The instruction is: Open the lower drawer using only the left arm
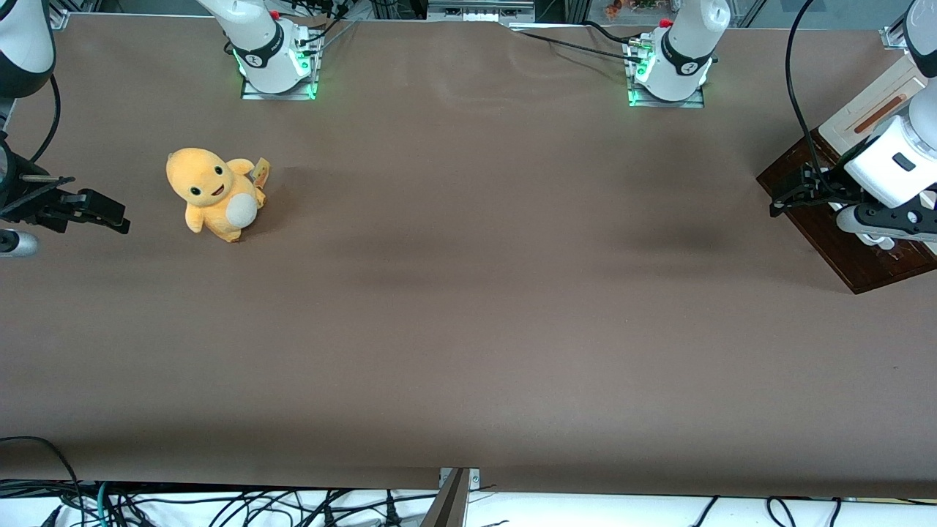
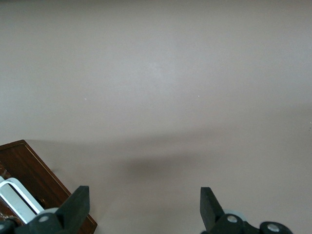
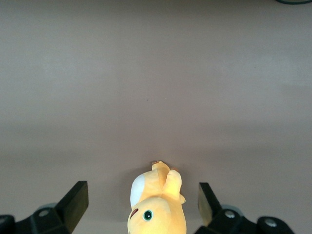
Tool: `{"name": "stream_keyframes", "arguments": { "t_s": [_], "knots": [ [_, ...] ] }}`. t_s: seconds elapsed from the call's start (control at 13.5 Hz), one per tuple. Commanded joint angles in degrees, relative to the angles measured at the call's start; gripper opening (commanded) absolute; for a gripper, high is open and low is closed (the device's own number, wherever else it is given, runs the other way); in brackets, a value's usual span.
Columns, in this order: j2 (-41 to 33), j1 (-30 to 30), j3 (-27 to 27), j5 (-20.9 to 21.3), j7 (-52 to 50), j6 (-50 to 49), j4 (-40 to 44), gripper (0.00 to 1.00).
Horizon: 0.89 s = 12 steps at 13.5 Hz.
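The gripper (image 1: 787, 192), fingers spread wide, hangs at the drawer's (image 1: 842, 245) front corner at the working arm's end of the table (image 1: 468, 307); handle (image 2: 17, 197) ungrasped, pull not begun.

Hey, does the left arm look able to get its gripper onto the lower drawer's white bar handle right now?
Probably yes. The gripper is open and hangs just off the corner of the lower drawer, with the white bar handle beside one finger. Only bare table lies around it; nothing blocks the way.
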Motion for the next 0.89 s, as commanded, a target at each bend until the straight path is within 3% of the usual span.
{"name": "stream_keyframes", "arguments": {
  "t_s": [0.0,0.52,0.67,0.82],
  "knots": [
    [0.2,-0.3,0.1,0.8,1.1,0.0,0.9,1.00],
    [0.7,-0.3,0.1,2.3,0.3,-0.7,0.7,1.00],
    [1.9,-0.7,0.0,7.6,-1.1,-2.2,0.7,1.00],
    [5.1,-0.6,0.1,9.5,-8.0,-2.7,0.7,1.00]
  ]
}}
